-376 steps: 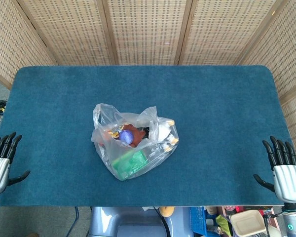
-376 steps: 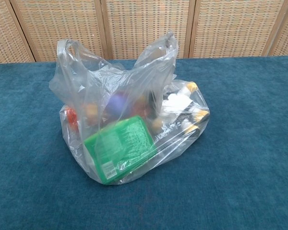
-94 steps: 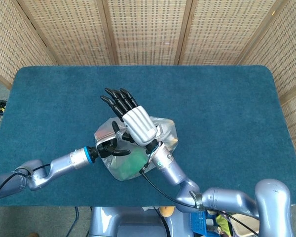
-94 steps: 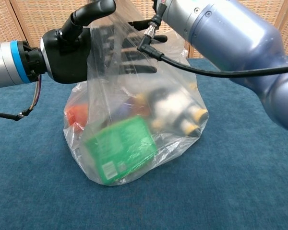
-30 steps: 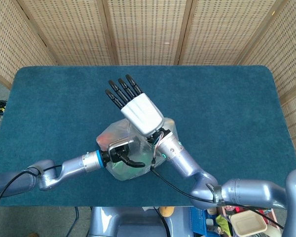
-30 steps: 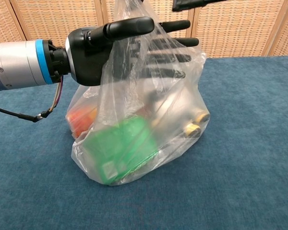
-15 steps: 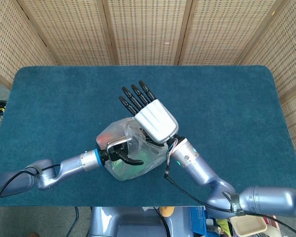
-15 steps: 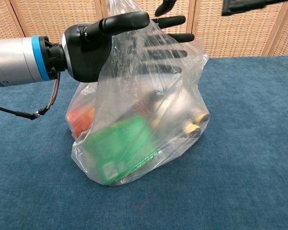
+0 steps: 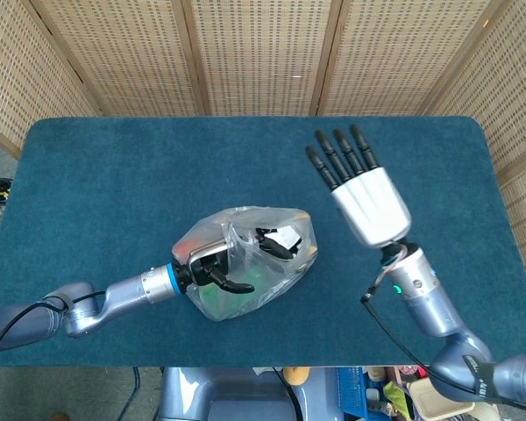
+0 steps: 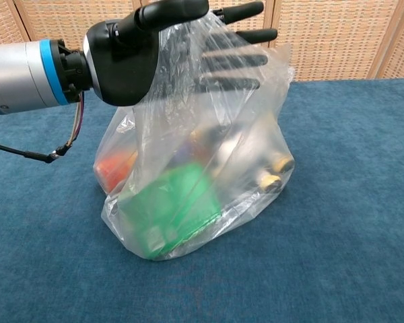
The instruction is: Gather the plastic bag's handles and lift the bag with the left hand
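Left hand [image 10: 131, 57] threaded through plastic bag [image 10: 202, 168] handles, fingers [image 10: 239, 60] stretched out inside the film, carrying the handles. Bag hanging below that hand, base on tabletop [image 9: 96, 175]. Right hand [image 9: 364, 197] well right of bag, released, fingers spread.

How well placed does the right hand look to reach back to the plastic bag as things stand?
Probably yes. The right hand hovers open beside the plastic bag, with only bare table between them. The left hand already has its fingers through the bag's top.
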You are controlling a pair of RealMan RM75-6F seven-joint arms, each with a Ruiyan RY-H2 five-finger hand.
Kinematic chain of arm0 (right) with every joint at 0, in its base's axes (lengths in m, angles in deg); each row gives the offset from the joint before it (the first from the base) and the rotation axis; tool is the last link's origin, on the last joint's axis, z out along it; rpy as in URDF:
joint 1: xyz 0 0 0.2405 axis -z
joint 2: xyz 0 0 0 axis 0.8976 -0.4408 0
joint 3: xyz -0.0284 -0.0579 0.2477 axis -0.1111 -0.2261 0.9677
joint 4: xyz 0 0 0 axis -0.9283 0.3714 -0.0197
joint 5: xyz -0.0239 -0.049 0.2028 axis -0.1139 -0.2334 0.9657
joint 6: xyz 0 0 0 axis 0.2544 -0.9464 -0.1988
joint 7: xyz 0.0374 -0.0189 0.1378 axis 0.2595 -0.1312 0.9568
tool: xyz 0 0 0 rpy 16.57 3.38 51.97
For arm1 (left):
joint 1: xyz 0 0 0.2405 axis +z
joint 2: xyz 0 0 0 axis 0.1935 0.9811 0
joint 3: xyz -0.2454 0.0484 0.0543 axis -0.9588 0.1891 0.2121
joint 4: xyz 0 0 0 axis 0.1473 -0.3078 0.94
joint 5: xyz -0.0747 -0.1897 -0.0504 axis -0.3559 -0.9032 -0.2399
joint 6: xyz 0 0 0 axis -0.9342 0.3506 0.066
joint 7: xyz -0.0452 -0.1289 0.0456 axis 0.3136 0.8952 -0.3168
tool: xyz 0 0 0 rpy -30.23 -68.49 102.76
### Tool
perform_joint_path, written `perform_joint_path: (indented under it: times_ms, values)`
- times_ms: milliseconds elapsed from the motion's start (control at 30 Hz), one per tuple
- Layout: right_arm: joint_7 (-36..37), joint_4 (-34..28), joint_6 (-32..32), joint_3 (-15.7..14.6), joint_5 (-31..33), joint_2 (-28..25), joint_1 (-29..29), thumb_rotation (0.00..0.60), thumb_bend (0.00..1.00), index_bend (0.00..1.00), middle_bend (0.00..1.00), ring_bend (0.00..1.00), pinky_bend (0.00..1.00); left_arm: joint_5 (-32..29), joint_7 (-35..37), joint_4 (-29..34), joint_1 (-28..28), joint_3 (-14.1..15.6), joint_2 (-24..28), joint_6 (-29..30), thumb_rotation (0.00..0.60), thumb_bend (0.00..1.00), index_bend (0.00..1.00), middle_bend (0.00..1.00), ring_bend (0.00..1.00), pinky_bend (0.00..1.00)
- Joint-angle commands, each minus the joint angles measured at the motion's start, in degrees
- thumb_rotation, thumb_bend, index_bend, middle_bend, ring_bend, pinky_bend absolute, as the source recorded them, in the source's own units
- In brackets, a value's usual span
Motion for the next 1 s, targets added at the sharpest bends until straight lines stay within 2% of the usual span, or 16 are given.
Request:
perform_joint_path:
  times_ms: [33, 200, 400, 700, 767, 1000]
  values:
    - [5.4, 3.6, -3.5, -1.9, -1.7, -2.8, 5.0, 0.600, 0.00, 0.00, 0.00, 0.00, 0.00, -0.1, 0.4, 0.2, 0.2, -0.4, 0.1, 0.7, 0.586, 0.25, 0.26, 0.23, 0.18, 0.19]
    - [14.1, 9.4, -4.5, -4.2, -2.3, -2.4, 10.3, 0.600, 0.00, 0.00, 0.00, 0.00, 0.00, -0.8, 0.6, 0.8, 0.7, -1.4, 0.1, 2.1, 0.587, 0.25, 0.27, 0.23, 0.18, 0.19]
    - [20.9, 16.5, -5.9, -7.5, -5.2, 2.4, 15.4, 0.600, 0.00, 0.00, 0.00, 0.00, 0.00, -2.0, 1.1, 2.2, 1.7, -2.9, 0.5, 3.8, 0.587, 0.25, 0.29, 0.24, 0.18, 0.19]
    - [25.3, 24.3, -7.9, -10.7, -10.1, 9.5, 20.4, 0.600, 0.00, 0.00, 0.00, 0.00, 0.00, -3.7, 7.8, 3.0, 4.0, -5.4, 0.6, 8.1, 0.588, 0.24, 0.30, 0.29, 0.18, 0.19]
    - [26.6, 25.8, -8.3, -11.7, -10.8, 11.6, 21.8, 0.600, 0.00, 0.00, 0.00, 0.00, 0.00, -4.5, 9.9, 3.6, 5.0, -6.9, 1.3, 10.7, 0.586, 0.24, 0.32, 0.33, 0.19, 0.19]
    - [29.3, 29.4, -9.5, -11.5, -12.5, 15.6, 24.4, 0.600, 0.00, 0.00, 0.00, 0.00, 0.00, -4.4, 12.2, 6.0, 6.3, -8.7, 4.2, 13.1, 0.587, 0.24, 0.32, 0.35, 0.20, 0.21]
